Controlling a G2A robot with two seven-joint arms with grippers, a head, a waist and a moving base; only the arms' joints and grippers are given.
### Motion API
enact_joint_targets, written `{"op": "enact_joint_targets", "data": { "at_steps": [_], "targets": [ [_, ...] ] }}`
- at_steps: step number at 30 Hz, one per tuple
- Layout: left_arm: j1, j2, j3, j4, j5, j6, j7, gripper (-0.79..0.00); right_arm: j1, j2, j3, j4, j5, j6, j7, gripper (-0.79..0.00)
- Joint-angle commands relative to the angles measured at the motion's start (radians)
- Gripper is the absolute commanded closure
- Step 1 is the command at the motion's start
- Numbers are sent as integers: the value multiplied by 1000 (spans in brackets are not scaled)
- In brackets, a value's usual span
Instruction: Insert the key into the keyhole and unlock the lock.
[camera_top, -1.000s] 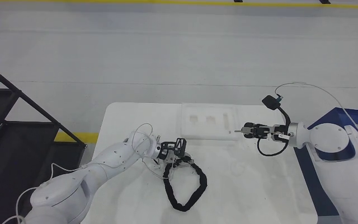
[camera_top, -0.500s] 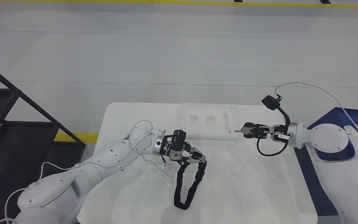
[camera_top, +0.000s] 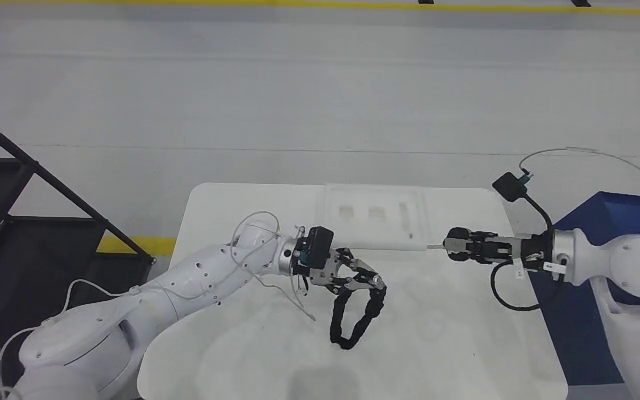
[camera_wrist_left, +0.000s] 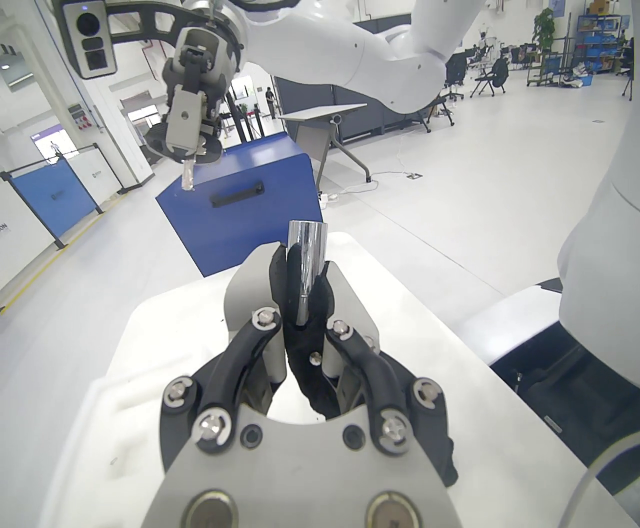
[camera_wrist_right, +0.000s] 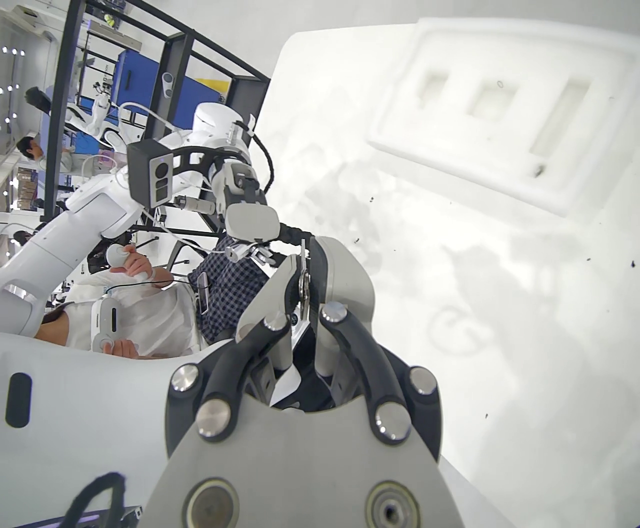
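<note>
My left gripper (camera_top: 343, 273) is shut on the lock, over the middle of the white table (camera_top: 450, 330). In the left wrist view the lock's chrome cylinder (camera_wrist_left: 306, 265) stands up between my fingers (camera_wrist_left: 245, 290), wrapped in black cover. The black chain loop (camera_top: 355, 318) hangs down from that grip to the tabletop. My right gripper (camera_top: 452, 243) is level with it further right, shut on the key (camera_top: 433, 243), whose tip points at the lock. A gap remains between them. The left wrist view shows the key (camera_wrist_left: 188, 176) in the right gripper (camera_wrist_left: 186, 150).
A white foam tray (camera_top: 375, 215) with shallow recesses lies at the table's back edge. A thin white cable (camera_top: 300, 298) trails under my left arm. A blue cabinet (camera_top: 560, 320) stands off the table's right side, and a black rack (camera_top: 40, 230) off its left.
My left arm has carried the lock to the right and raised it, drawing the chain loop along. My right arm with the key has shifted slightly right and nearer.
</note>
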Motion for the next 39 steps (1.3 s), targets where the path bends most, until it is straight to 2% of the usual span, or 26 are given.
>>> {"op": "enact_joint_targets", "data": {
  "at_steps": [1, 3, 8, 24, 28, 33, 39],
  "targets": [
    [-16, 3, 23, -8, -38, 3, 3, 0, -26, 3, 33, -31, 20, -7, -5, 0],
    [-32, 5, 37, -16, -69, 2, 2, 0, -43, 4, 52, -37, 70, -6, -8, 0],
    [-49, 5, 37, -28, -83, 21, 21, 0, -43, 4, 52, -37, 70, -6, -8, 0],
    [-49, 6, 37, -27, -80, 23, 23, 0, -48, 4, 51, -36, 67, -3, -21, 0],
    [-9, 3, 5, -23, -132, 60, -35, 0, -66, 11, 35, -75, 26, 44, 4, 0],
    [13, -15, -22, -4, -150, 74, -69, 0, -77, 17, 27, -139, 12, 111, 22, 0],
    [20, -63, -37, 17, -150, 76, -127, 0, -96, 23, 14, -191, 9, 150, 7, 0]
  ]
}}
